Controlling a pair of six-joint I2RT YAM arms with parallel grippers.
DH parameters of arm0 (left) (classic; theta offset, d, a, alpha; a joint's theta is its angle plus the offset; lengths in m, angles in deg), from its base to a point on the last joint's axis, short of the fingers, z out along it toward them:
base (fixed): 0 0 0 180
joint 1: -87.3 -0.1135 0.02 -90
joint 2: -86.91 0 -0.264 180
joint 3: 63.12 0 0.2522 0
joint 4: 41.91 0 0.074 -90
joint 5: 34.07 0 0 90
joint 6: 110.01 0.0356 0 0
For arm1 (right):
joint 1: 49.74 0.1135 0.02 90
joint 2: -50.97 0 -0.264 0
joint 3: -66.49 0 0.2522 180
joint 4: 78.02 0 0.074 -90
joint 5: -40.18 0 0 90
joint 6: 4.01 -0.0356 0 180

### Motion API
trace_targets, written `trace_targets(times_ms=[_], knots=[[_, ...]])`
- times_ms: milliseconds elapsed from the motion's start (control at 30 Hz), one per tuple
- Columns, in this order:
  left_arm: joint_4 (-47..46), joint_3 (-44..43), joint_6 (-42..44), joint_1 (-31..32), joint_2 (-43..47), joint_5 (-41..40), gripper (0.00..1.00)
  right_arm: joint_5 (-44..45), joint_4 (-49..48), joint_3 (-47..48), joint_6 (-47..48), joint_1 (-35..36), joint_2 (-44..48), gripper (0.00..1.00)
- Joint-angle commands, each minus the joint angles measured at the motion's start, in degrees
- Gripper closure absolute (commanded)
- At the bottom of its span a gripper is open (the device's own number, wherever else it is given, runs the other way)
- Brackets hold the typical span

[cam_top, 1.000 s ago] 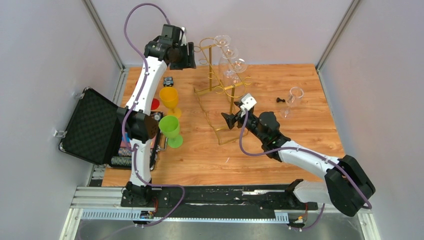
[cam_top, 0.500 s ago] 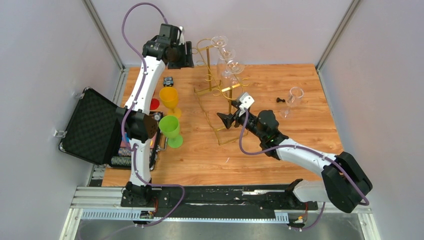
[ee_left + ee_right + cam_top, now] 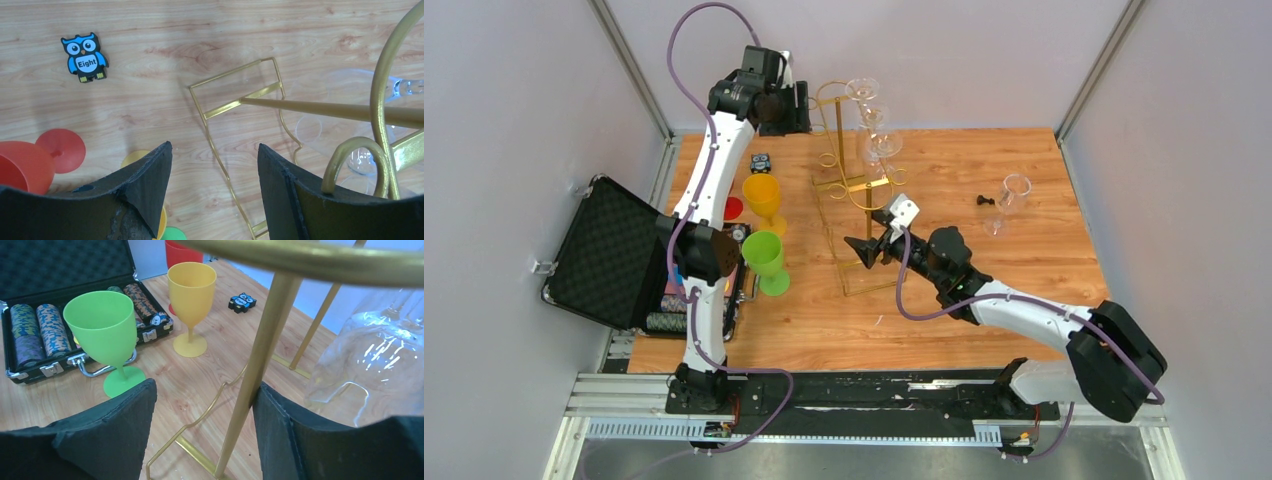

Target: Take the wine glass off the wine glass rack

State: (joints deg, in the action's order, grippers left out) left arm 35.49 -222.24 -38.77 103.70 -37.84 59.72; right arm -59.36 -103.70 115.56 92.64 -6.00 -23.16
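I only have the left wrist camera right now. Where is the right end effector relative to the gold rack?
Observer: The right end effector is open and raised at the wine glass rack; its post shows between the fingers in the right wrist view.
Operator: How many glasses hang there?
Observer: At least three clear wine glasses, in a row near the rack's top.
Operator: Any glass off the rack?
Observer: One clear glass sits on the table's right part, apart from the rack.
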Motion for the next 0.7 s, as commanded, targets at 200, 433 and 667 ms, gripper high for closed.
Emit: trace_targets(times_ms=[200, 433, 667], knots=[[0.4, -3.0, 2.1, -0.1, 0.0, 0.4, 0.28, 0.6, -2.0, 4.1, -0.2, 5.0, -2.3, 0.32], [1.1, -2.9, 2.6, -0.2, 0.5, 0.9, 0.28, 4.6, 0.0, 7.1, 0.3, 7.2, -4.5, 0.32], [1.0, -1.2, 3.3, -0.2, 2.1, 0.6, 0.29, 11.1, 4.1, 6.9, 1.3, 7.8, -0.9, 0.28]])
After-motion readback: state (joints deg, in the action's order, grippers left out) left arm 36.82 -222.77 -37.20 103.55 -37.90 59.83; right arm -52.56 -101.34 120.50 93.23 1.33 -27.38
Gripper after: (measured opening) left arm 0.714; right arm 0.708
